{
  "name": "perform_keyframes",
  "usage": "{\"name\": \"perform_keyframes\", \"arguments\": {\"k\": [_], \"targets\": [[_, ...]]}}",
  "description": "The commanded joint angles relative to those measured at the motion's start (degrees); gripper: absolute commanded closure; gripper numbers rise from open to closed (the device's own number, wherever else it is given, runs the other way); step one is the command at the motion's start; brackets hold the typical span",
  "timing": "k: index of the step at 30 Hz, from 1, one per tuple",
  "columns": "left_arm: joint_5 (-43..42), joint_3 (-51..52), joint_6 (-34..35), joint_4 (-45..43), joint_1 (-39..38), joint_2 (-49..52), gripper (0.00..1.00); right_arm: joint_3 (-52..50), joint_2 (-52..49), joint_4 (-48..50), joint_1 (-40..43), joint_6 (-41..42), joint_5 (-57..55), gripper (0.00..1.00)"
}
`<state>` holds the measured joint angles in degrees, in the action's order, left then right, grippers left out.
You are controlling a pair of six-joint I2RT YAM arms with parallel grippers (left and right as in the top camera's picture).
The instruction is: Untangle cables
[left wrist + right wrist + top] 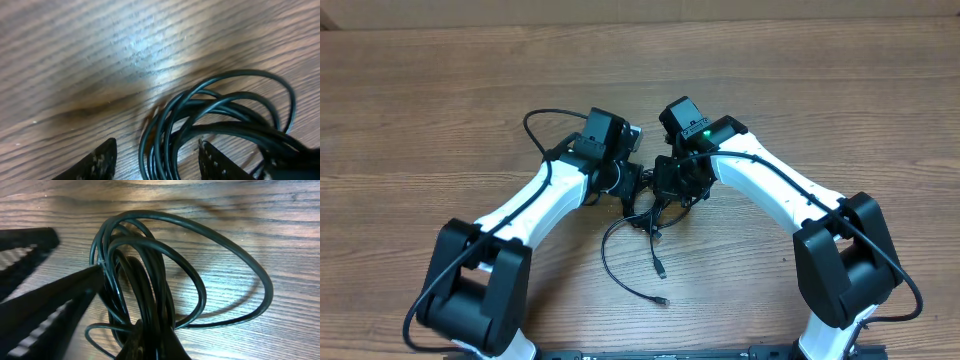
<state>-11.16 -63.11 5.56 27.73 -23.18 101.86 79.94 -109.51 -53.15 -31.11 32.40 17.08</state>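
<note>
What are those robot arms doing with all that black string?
They're working on a tangle of black cables on the wooden table. The right gripper is shut, pinching the looped bundle. The left gripper is open, with strands between its fingers. Two plug ends trail loose from the bundle.

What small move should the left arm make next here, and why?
Probably close the left fingers on the cable bundle. They stand open astride several of its loops, while the right fingers are already shut on the same bundle, so a second grip would likely let the two arms draw the strands apart.
</note>
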Motion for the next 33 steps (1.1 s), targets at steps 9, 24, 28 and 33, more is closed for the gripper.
{"name": "perform_keyframes", "arguments": {"k": [9, 24, 28, 33], "targets": [[-2.9, 0.0, -0.9, -0.8, -0.6, 5.7, 0.69, 1.4, 1.1, 0.1, 0.1, 0.4, 1.0, 0.96], [-2.9, -5.0, -0.9, 2.6, 1.2, -1.0, 0.96, 1.4, 1.1, -2.2, 0.1, 0.4, -3.0, 0.96], [-2.9, -7.7, -0.8, 6.5, 3.2, -5.4, 0.96, 1.4, 1.1, -5.6, 0.1, 0.8, -11.2, 0.96], [-2.9, -9.3, -0.8, 12.5, 6.4, -11.2, 0.96, 1.4, 1.1, -9.2, 0.2, 3.9, -22.3, 0.96]]}}
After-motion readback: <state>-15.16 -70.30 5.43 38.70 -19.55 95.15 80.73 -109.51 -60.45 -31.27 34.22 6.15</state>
